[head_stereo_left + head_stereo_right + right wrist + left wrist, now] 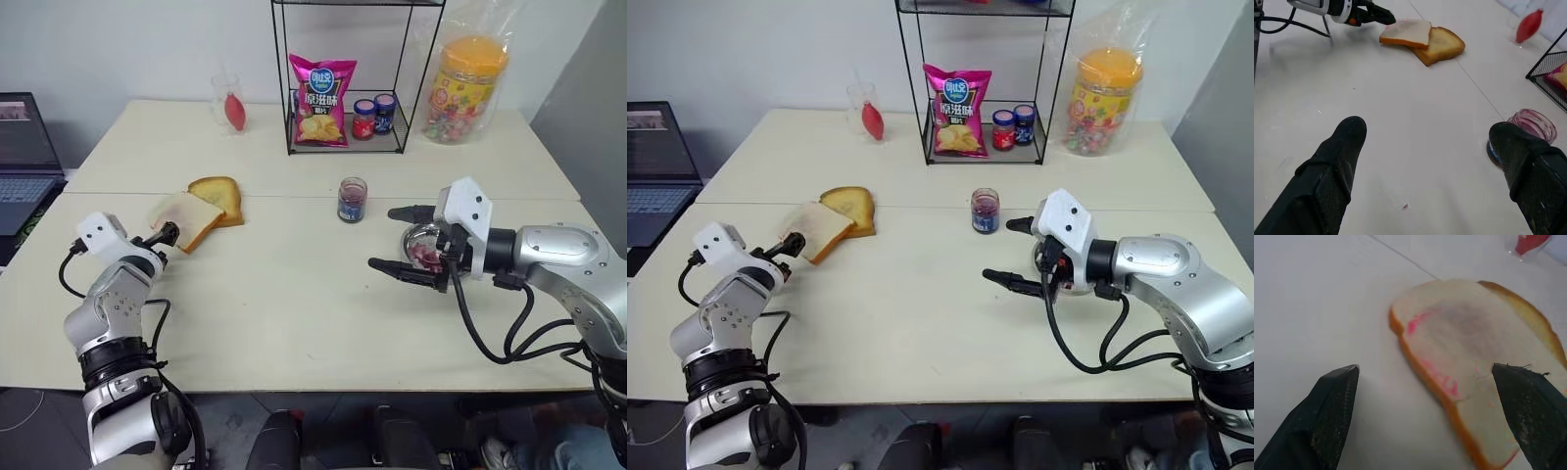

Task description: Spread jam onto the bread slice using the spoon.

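The bread slice [184, 217] lies on the table [294, 294], overlapping a toasted slice [220, 196]. The left gripper [1425, 396] hovers at its edge, jaws spread. The right gripper [404, 240], jaws spread and empty, hangs near the jam jar [352, 199]

The table [294, 294] has a smooth, matt, pale top. The bread slice [1464, 347] looks soft and porous, with a thin tan crust and a wet pink smear. The toasted slice [220, 193] beside it looks dry and browned. The jam jar [352, 199] is clear glass. The chip bag [321, 100] is glossy foil, in a thin black wire rack [348, 147]. The right gripper [402, 240] has matt black, finely textured fingers [1327, 181]; so has the left gripper [1435, 426]. The arm shells gleam like silver metal.
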### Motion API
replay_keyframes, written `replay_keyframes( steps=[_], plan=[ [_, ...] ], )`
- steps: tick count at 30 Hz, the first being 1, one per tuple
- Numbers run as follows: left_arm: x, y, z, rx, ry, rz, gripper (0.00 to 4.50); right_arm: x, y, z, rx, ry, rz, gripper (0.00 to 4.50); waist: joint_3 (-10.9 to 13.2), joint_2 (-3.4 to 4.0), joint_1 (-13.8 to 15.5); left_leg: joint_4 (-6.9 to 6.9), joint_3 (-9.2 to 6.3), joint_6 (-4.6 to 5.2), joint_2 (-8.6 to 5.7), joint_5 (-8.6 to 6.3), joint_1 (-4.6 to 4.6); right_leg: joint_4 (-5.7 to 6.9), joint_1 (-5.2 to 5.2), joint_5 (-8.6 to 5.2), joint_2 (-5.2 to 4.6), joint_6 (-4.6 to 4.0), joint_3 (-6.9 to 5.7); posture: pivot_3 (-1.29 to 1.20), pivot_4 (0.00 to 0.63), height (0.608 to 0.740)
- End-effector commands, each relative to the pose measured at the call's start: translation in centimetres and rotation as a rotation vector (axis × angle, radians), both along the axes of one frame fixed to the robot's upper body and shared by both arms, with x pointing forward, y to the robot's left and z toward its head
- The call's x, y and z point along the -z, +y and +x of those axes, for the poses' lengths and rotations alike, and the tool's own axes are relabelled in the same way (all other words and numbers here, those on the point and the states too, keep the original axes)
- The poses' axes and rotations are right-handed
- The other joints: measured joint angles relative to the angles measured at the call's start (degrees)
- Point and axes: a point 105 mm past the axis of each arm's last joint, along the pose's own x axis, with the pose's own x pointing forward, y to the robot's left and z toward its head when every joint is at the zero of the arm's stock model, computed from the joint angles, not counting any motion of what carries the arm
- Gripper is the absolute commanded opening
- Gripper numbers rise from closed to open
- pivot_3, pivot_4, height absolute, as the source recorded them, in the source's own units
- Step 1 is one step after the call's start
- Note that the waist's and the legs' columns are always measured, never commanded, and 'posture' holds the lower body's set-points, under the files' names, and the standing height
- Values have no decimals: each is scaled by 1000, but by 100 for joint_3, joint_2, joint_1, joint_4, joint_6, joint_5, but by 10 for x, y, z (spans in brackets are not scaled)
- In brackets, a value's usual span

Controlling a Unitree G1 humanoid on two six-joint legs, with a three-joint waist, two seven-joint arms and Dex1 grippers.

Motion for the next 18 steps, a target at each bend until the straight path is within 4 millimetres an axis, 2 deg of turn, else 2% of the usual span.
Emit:
replay_keyframes(
  steps=[1,7,8,9,16,18],
  plan=[
    [-5,-8,26,3,13,-12,4500,-6,-4,5,12,-27,-20,4470,0,0,6,0,-2,0,0,0,0,2,-1,1,0,-2,-4,0,150,740],
    [-6,-9,43,-28,33,-58,4500,-7,-7,6,30,-35,-25,4470,0,0,12,6,-3,0,0,1,1,6,1,6,1,11,-4,0,150,740],
    [-5,-9,44,-32,40,-64,4145,-7,-7,5,32,-35,-25,4500,0,0,6,6,-2,0,0,1,2,6,0,6,1,12,-4,0,150,740],
    [-5,-9,45,-33,43,-67,4142,-7,-8,5,34,-34,-24,4500,0,0,4,6,-2,-1,0,1,3,6,1,6,1,12,-3,0,150,740],
    [-6,-7,49,-49,42,-58,2756,-8,-10,5,50,-41,-16,4500,0,0,4,5,-3,-1,0,1,3,7,0,7,1,13,-4,0,150,740],
    [-12,1,45,-108,25,-30,2379,-10,-10,6,57,-51,-6,4500,0,0,3,5,-3,-1,0,1,4,8,0,7,1,13,-4,0,150,740]
  ],
)
